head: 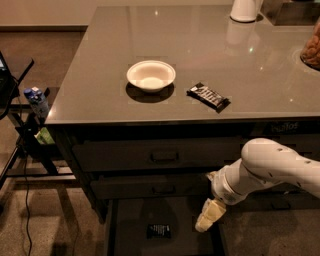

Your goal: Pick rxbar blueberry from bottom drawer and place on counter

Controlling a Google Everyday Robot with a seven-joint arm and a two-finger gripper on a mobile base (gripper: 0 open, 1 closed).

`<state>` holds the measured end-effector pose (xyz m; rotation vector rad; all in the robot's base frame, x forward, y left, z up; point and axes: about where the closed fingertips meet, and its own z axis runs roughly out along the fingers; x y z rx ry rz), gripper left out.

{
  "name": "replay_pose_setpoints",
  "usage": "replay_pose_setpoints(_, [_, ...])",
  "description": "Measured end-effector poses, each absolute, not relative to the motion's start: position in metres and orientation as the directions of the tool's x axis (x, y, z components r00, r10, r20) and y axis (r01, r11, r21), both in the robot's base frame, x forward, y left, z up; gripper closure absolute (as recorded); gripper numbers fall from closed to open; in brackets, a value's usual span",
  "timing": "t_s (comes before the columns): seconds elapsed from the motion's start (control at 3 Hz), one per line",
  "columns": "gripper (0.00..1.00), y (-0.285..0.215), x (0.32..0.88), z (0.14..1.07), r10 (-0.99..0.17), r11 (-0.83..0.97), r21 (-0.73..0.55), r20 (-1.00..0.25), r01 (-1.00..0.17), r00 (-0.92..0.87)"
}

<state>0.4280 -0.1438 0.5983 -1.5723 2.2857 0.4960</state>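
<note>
The rxbar blueberry (158,230) is a small dark bar with pale print lying flat on the floor of the open bottom drawer (130,220). My gripper (208,218) hangs from the white arm at the right, above the drawer's right side and to the right of the bar, apart from it. The grey counter (210,45) spreads above the drawers.
A white bowl (150,75) and a longer black bar with white lettering (208,96) lie on the counter. A white jug (245,9) stands at the back, a jar (312,47) at the right edge. Two shut drawers (160,156) sit above. A stand with a bottle (37,101) is at the left.
</note>
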Motion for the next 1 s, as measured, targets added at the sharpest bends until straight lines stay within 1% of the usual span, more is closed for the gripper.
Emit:
replay_pose_setpoints(0.33, [0.0,-0.144,0.428,0.598,-0.826,0.333,0.101,-0.449,-0.937,-0.342])
replay_pose_setpoints(0.67, [0.0,-0.132,0.412,0.571,-0.811,0.341,0.141,-0.455,-0.929,-0.367])
replay_pose_setpoints(1.0, [0.0,-0.109,0.395,0.529,-0.801,0.311,0.175,-0.48,-0.934,-0.357])
